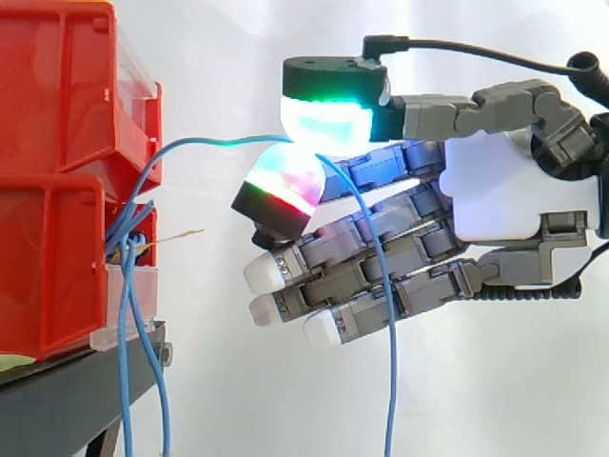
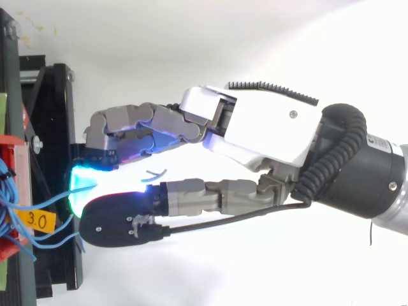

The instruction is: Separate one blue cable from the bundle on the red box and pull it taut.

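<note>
Pinching blue cable [image 1: 205, 141] between fingers [image 1: 328, 122] beside red bins [image 1: 48, 143]; black stand [image 1: 76, 390], white curtain [image 1: 495, 400] behind.

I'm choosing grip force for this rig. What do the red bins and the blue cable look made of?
The red bins: probably hard moulded plastic, glossy, going by the even colour and the sheen on the walls. The blue cable: seemingly a thin wire in a smooth plastic sheath; it bends in soft curves and hangs limp. Its core is hidden.
</note>
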Robot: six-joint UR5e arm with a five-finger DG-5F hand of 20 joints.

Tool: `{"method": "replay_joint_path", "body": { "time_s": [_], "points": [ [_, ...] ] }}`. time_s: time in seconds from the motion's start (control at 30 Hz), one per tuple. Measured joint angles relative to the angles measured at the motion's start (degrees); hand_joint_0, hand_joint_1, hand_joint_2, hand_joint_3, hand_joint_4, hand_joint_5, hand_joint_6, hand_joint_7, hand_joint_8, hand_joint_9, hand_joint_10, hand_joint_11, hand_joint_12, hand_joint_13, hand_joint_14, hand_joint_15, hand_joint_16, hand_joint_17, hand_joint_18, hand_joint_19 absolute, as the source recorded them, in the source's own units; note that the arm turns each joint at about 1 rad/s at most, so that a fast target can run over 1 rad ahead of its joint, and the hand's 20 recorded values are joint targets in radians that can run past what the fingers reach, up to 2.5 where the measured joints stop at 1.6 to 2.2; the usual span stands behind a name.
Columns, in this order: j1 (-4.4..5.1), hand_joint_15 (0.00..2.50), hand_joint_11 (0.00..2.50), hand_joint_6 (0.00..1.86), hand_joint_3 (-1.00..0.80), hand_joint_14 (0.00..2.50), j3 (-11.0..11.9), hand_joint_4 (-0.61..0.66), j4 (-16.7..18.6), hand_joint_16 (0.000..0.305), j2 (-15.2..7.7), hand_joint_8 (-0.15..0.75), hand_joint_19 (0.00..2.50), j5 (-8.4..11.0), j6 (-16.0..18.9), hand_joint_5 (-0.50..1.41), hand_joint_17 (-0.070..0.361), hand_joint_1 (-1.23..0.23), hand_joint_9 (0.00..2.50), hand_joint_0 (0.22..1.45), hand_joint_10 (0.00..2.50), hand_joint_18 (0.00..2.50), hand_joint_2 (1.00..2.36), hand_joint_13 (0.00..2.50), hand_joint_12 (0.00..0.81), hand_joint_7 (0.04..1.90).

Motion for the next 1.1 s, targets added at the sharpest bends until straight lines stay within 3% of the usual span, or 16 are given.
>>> {"method": "replay_joint_path", "body": {
  "time_s": [0.13,0.3,0.47,0.67,0.8,0.9,0.93,1.1],
  "points": [
    [-0.03,0.16,0.29,0.50,-0.48,0.01,-0.01,0.24,0.00,0.055,0.00,0.328,0.42,-0.06,0.02,-0.11,0.125,-0.46,0.67,0.50,0.01,0.40,1.00,0.39,0.388,1.16],
    [-0.07,0.16,0.28,0.50,-0.49,0.00,-0.01,0.24,0.00,0.054,0.01,0.320,0.42,-0.19,0.07,-0.11,0.121,-0.41,0.67,0.52,0.01,0.39,1.00,0.38,0.379,1.18],
    [-0.08,0.14,0.28,0.50,-0.20,0.00,-0.01,0.26,0.00,0.055,0.01,0.332,0.39,-0.25,0.09,-0.09,0.125,-0.47,0.72,0.63,0.01,0.44,1.01,0.42,0.391,1.18],
    [-0.09,0.15,0.28,0.50,-0.05,0.00,-0.01,0.27,0.00,0.058,0.01,0.349,0.38,-0.26,0.09,-0.09,0.131,-0.55,0.75,0.66,0.01,0.47,1.03,0.45,0.405,1.18],
    [-0.08,0.14,0.28,0.50,-0.11,0.00,0.01,0.29,0.00,0.060,0.01,0.356,0.37,-0.26,0.07,-0.09,0.136,-0.61,0.76,0.62,0.01,0.49,1.14,0.45,0.417,1.18],
    [-0.08,0.15,0.29,0.50,-0.13,0.00,0.00,0.30,0.00,0.061,0.01,0.360,0.36,-0.29,0.06,-0.09,0.137,-0.68,0.75,0.62,0.01,0.49,1.08,0.45,0.419,1.18],
    [-0.08,0.15,0.28,0.50,-0.15,0.00,0.00,0.30,0.00,0.061,0.01,0.357,0.37,-0.30,0.06,-0.09,0.136,-0.69,0.74,0.64,0.01,0.48,1.00,0.45,0.416,1.19],
    [-0.09,0.15,0.30,0.50,-0.28,0.00,-0.01,0.24,0.00,0.051,0.00,0.319,0.40,-0.34,0.13,-0.10,0.115,-0.62,0.71,0.61,0.01,0.41,1.01,0.41,0.370,1.20]
  ]
}}
